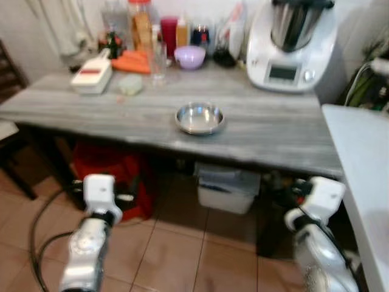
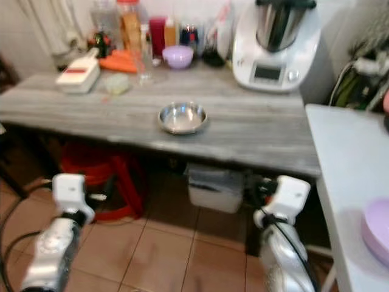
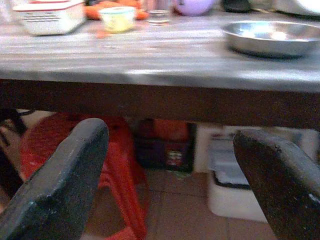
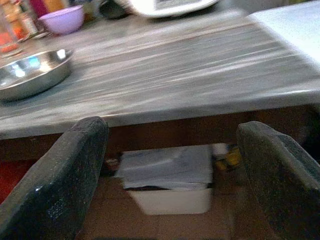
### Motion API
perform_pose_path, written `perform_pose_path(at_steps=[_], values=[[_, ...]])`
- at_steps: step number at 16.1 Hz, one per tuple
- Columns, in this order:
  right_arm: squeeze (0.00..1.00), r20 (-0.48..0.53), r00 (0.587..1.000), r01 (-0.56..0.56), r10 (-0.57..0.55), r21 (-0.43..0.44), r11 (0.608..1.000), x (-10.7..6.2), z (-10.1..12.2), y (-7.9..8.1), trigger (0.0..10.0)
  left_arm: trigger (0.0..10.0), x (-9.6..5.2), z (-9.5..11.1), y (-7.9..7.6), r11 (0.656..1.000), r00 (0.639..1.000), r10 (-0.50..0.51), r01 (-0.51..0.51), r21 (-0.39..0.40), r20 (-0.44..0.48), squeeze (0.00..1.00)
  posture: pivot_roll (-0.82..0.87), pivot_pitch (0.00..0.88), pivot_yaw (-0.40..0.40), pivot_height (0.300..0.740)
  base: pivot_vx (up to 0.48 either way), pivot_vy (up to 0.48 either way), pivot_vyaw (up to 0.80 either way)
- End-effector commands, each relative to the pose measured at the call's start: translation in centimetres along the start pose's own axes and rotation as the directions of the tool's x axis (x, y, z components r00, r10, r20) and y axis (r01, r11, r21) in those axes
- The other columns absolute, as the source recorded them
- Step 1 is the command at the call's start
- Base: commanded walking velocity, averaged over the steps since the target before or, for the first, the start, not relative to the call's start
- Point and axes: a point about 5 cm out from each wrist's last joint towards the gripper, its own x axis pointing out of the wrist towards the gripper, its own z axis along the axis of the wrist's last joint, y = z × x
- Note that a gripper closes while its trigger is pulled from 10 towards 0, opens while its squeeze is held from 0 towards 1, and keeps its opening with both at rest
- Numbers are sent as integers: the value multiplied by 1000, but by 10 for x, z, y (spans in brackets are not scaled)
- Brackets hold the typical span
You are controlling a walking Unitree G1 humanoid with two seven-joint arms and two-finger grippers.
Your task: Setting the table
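While the robot is standing in front of it, everything is lying as follows:

- The long grey wood-grain surface (image 1: pixel 267 131) is stretching across the room, and both arms are held in front of its front edge.
- A white surface (image 2: pixel 346 164) is standing on the robot's right, touching or just beside the grey one, and it is carrying a lilac bowl (image 2: pixel 378 231) at its near end.
- A white kitchen machine (image 1: pixel 292 45) with a steel jug is sitting at the back right of the grey surface.
- A red plastic stool (image 1: pixel 112 173) is standing on the tiled floor under the left part of the surface, and a white bin (image 1: pixel 228 188) is sitting under the middle.
- The steel bowl (image 1: pixel 199 118) is resting upright near the middle of the grey surface, towards the front edge, well apart from the other things.
- A white box with a red stripe (image 1: pixel 92 76) is lying at the back left, with a small pale round container (image 1: pixel 130 85) just beside it.
- A lilac bowl (image 1: pixel 190 56) is sitting at the back among bottles and jars, with a clear glass (image 1: pixel 158 64) near it.
- The left tool (image 3: pixel 170 180) is held in front of the edge with its fingers (image 3: pixel 62 185) spread apart, gripping nothing.
- The right tool (image 4: pixel 172 175) is likewise held in front of the edge, its fingers (image 4: pixel 60 180) wide apart and empty.
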Motion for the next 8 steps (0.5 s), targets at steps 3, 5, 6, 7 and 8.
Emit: perform_pose_path(at_steps=[3,5,6,7,8], values=[[0,13,1000,8,-8,-7,1000,2,3,0,10000,10000,1,3,3,1000,1000,3,-4,16,10,0,-19,0,-27,740,-285,0,0],[0,20,1000,3,-2,-19,1000,5,4,0,10000,10000,-1,1,4,1000,1000,10,-10,15,7,0,-16,0,-28,740,-289,0,0],[0,24,1000,15,-14,-41,999,6,6,-1,10000,10000,-2,0,4,1000,1000,11,-11,17,6,0,-14,0,-30,740,-289,0,0],[0,29,999,18,-16,-53,998,6,6,-1,10000,10000,-2,0,4,1000,1000,10,-10,19,7,0,-14,0,-30,740,-285,0,0],[0,30,999,16,-15,-45,999,6,6,-1,10000,10000,-2,0,4,1000,1000,12,-12,19,6,0,-13,0,-31,740,-289,0,0]])
